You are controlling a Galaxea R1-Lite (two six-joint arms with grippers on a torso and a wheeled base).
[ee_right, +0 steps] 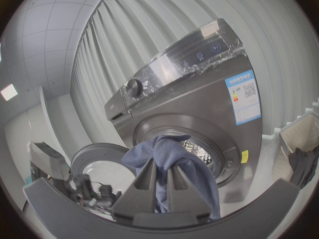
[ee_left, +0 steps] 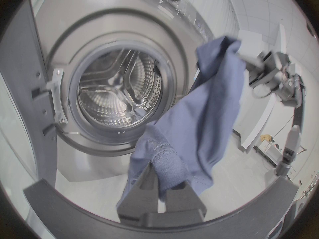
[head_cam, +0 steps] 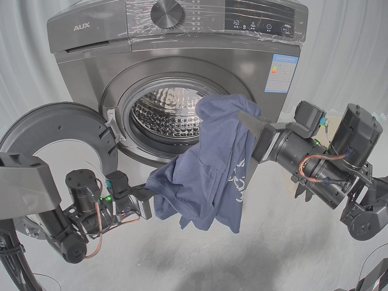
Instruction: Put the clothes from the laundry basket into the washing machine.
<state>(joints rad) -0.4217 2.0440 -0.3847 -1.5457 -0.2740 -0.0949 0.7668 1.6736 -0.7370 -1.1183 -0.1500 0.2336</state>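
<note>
Curtain (ee_right: 116, 34) backdrop; washing machine (head_cam: 182, 61), door (head_cam: 60, 126) open. Left gripper (head_cam: 148, 197) low, right gripper (head_cam: 245, 121) raised beside drum mouth (head_cam: 169, 110). Both clamped on one blue garment (head_cam: 210, 170) slung between them.

Left end effector (ee_left: 164, 183) clamped on blue shirt (ee_left: 206, 117) edge; shirt stretched to right end effector (ee_left: 245, 59), hanging near washing machine (ee_left: 99, 24) drum (ee_left: 116, 90), door (ee_left: 20, 100) open.
</note>
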